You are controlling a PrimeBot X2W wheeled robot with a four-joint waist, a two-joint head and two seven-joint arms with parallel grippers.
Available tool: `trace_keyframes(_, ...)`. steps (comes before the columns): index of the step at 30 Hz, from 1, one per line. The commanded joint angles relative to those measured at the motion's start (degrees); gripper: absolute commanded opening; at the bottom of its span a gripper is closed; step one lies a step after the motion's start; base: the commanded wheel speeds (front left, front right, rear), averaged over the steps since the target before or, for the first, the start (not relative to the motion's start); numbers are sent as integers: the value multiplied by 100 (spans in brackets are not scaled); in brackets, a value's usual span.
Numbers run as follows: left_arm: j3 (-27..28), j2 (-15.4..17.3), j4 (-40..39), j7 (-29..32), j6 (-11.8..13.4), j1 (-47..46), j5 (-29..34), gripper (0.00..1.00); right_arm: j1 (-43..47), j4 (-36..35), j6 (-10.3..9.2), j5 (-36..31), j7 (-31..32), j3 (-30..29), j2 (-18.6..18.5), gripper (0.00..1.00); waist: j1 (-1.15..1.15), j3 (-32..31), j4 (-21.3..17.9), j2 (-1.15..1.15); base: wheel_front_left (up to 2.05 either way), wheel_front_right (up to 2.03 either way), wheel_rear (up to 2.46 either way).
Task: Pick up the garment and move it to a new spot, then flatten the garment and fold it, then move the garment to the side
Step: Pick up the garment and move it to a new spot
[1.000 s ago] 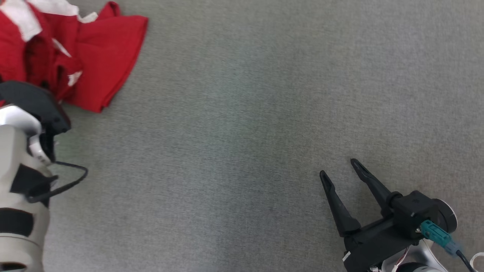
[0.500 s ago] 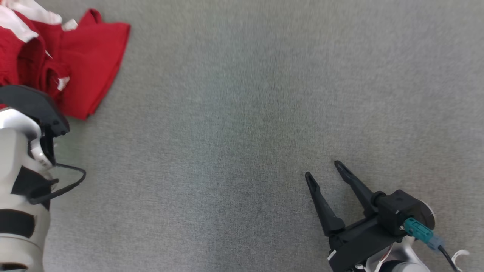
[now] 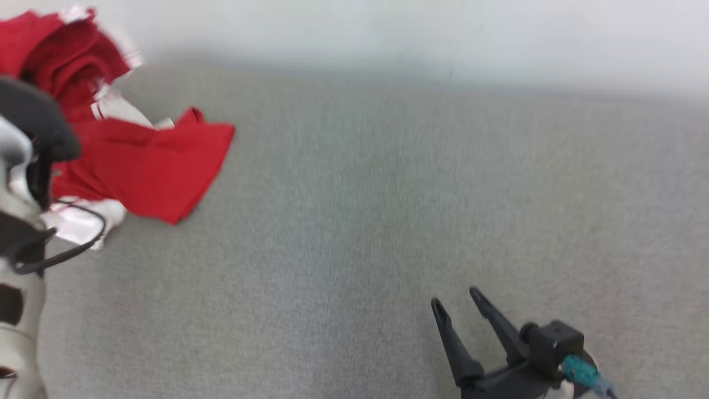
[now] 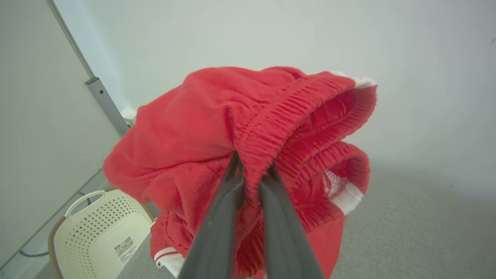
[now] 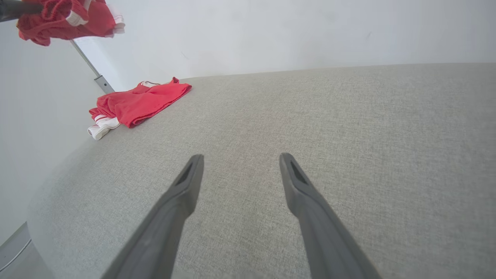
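Note:
The garment point(image 4: 217, 128) is red cloth with white trim. My left gripper point(image 4: 252, 170) is shut on its ribbed waistband and holds the bunched top up in front of the wall. In the head view the raised bunch at the upper left hangs clear of a separate red and white cloth on the grey surface, past my left wrist point(image 3: 27, 127). The right wrist view has the lifted bunch point(image 5: 58, 19) at the top left and a red and white heap point(image 5: 139, 102) lying on the surface. My right gripper point(image 3: 456, 297) is open and empty, low over the surface at the lower right, also seen from its own wrist point(image 5: 241, 157).
The grey fabric surface point(image 3: 360, 221) stretches wide between the grippers. A pale wall point(image 3: 388, 33) runs behind it. A cream perforated basket point(image 4: 97, 228) stands below the surface's left end, next to a metal rail point(image 4: 104, 102).
My left gripper has shut on the garment's waistband and raised it off the surface. The head camera has tilted up, bringing the wall into view. The right gripper stays open.

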Motion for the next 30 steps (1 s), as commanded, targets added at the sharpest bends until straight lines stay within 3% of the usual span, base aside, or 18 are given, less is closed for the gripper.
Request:
trace_keyframes(1,-30,-42,-36,8,-34,-36,35,0,106,39,-12,58,-51,-6,30,100,1,-861,-56,0,0,0,0)
trace_keyframes(9,-526,-728,-636,193,-363,-6,-10,0,272,204,-12,71,-176,-250,57,100,1,-1410,-355,0,0,0,0)
trace_keyframes(12,-756,-1199,-913,201,-396,296,-173,0,341,158,-12,0,-118,-405,56,100,1,-1509,-582,0,0,0,0)
trace_keyframes(16,-1207,-1519,-1441,230,-397,826,-545,0,405,14,-12,-94,15,-564,57,100,1,-1530,-1036,0,0,0,0)
trace_keyframes(20,-1908,-1643,-2035,244,-400,1501,-912,0,507,-154,-12,-171,166,-689,56,100,1,-1468,-1504,0,0,0,0)
trace_keyframes(25,-2356,-1661,-2448,52,-389,2186,-1283,0,522,-327,-12,-189,307,-695,54,100,1,-1314,-2063,0,0,0,0)
trace_keyframes(30,-2884,-1660,-2614,-213,-184,2763,-1585,0,462,-411,-12,-146,366,-639,55,100,1,-1147,-2473,0,0,0,0)
